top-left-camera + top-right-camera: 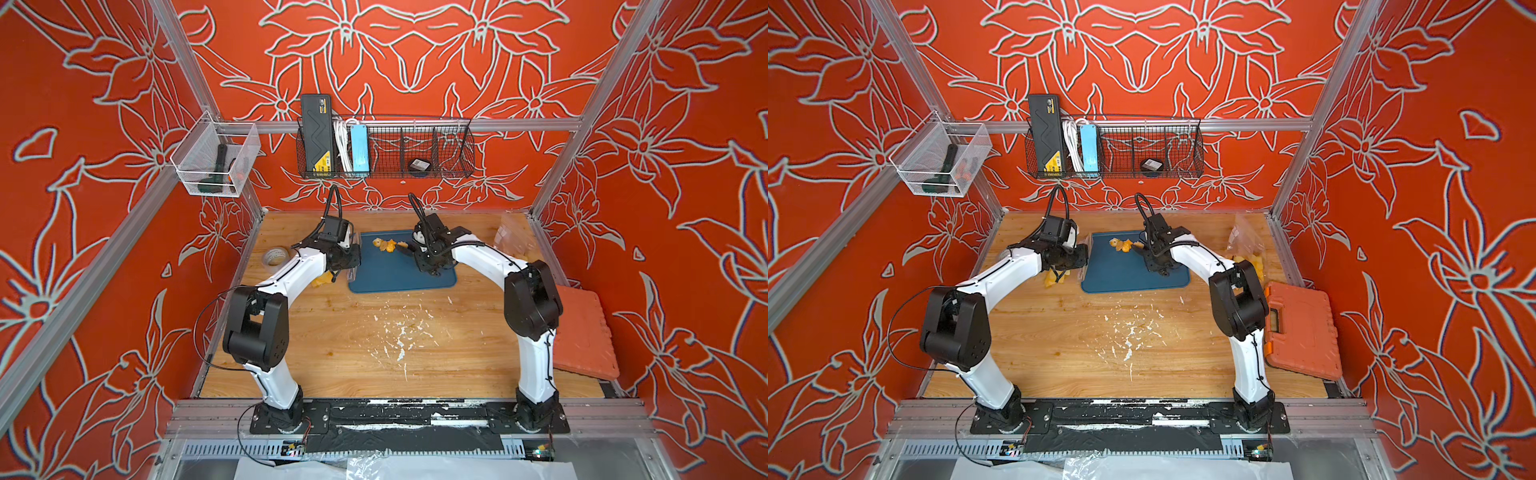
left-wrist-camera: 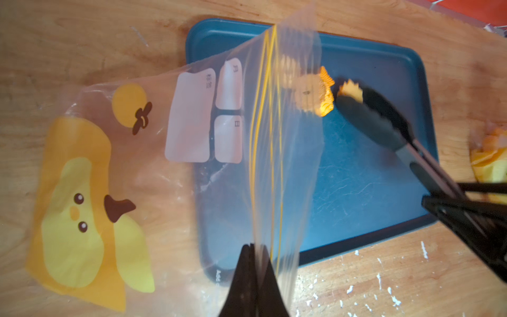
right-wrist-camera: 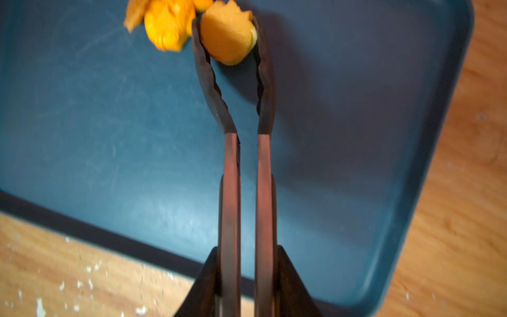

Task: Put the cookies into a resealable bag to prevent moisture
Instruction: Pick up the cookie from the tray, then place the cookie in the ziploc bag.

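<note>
Your tongs [image 3: 231,170] are clenched on one cookie [image 3: 226,37] beside the tray's [image 3: 356,137] pile [image 3: 164,24]; looks light, crumbly, so pinch across its middle, gently.

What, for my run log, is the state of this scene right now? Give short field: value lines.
left gripper: shut on the mouth edge of the clear bag, lifting it over the tray's edge
right gripper: shut on the tongs
tongs: pinching one orange cookie over the tray
other cookies: small pile on the tray, beside the tongs' tips
bag contents: no cookie seen inside
</note>
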Motion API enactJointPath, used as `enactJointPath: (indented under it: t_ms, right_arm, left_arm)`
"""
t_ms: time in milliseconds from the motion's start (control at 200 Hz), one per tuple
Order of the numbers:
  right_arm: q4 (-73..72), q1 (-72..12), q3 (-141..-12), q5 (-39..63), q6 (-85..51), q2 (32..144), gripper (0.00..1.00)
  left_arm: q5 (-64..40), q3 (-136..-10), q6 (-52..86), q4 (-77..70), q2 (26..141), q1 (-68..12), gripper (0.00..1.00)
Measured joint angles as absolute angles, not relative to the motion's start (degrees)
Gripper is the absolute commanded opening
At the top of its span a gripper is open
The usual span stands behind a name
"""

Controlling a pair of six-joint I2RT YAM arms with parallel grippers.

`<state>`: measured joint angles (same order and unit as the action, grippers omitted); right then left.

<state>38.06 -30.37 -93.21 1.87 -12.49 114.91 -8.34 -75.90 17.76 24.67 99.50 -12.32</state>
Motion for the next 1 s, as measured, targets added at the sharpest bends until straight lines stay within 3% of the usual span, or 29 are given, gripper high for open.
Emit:
enactJointPath:
  t_ms: [355,1001]
  right_arm:
    - [33.54,-32.88,-83.72,6.55,-9.02,95.81,0.21]
    - [37.1,-39.57,-92.95,6.44,-4.16,105.21,0.15]
  left_arm:
    - [-13.5,-82.04,17.78,25.61,107.35,-12.32,0.0]
    - [-16.86,-81.71,17.5,25.19,107.35,-12.32,0.0]
